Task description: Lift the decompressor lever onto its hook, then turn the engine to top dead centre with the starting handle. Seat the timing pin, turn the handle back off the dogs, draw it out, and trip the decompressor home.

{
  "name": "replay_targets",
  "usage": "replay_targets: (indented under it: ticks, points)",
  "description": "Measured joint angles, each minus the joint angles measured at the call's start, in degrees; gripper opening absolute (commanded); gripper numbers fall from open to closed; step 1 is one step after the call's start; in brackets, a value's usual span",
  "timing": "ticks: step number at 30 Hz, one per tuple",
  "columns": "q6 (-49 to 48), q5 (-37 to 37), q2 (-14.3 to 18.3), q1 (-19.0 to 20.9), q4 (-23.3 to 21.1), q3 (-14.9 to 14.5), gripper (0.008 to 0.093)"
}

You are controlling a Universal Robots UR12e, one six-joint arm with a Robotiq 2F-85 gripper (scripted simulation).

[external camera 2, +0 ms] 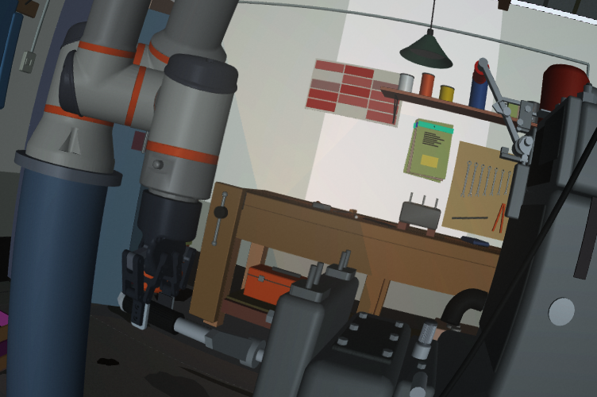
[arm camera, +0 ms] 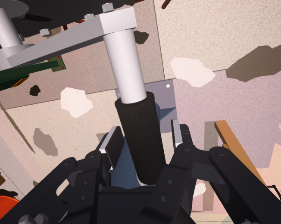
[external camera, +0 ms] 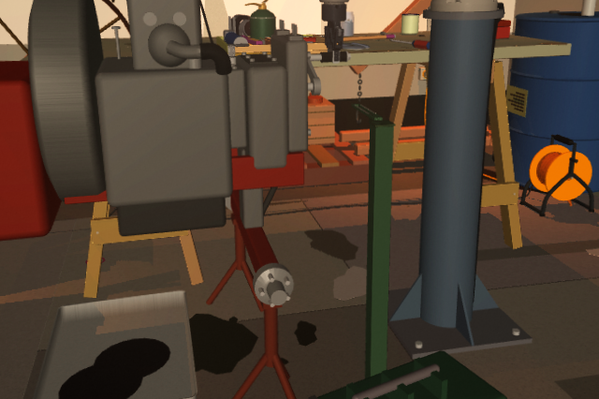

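Observation:
The starting handle's crank arm runs behind the engine (external camera: 164, 109) casing in the side camera, so its shaft end is hidden. Its black ribbed grip (arm camera: 141, 137) lies between the fingers of my gripper (arm camera: 143, 140), which is open and holds nothing. The handle (external camera 2: 212, 335) sticks out level from the engine's end, with my gripper (external camera 2: 144, 296) straddling the grip from above. The decompressor lever (external camera 2: 501, 108) stands raised at the top of the engine, its red knob up near the wall shelf. I cannot make out the timing pin.
The arm's blue pedestal (external camera: 455, 167) stands right of the engine. A green post (external camera: 378, 240) rises just in front of it, below the handle. A workbench (external camera 2: 357, 243) runs behind, a blue drum (external camera: 556, 94) and orange cable reel (external camera: 561, 174) at far right, a drip tray (external camera: 121, 346) on the floor.

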Motion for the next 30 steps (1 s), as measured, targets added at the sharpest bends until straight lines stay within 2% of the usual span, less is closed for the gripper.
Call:
replay_targets:
  ticks: [5, 8, 17, 21, 30]
  points:
    - [0.0, 0.0, -0.1, 0.0, 0.1, 0.0, 0.058]
    - [0.0, 0.0, -1.2, 0.0, 1.2, 0.1, 0.058]
    - [0.0, 0.0, -11.4, 0.0, 10.9, 0.5, 0.058]
    - [0.0, 0.0, -12.9, 0.0, 12.3, 0.5, 0.058]
    - [0.0, 0.0, -12.8, 0.0, 12.3, 0.5, 0.04]
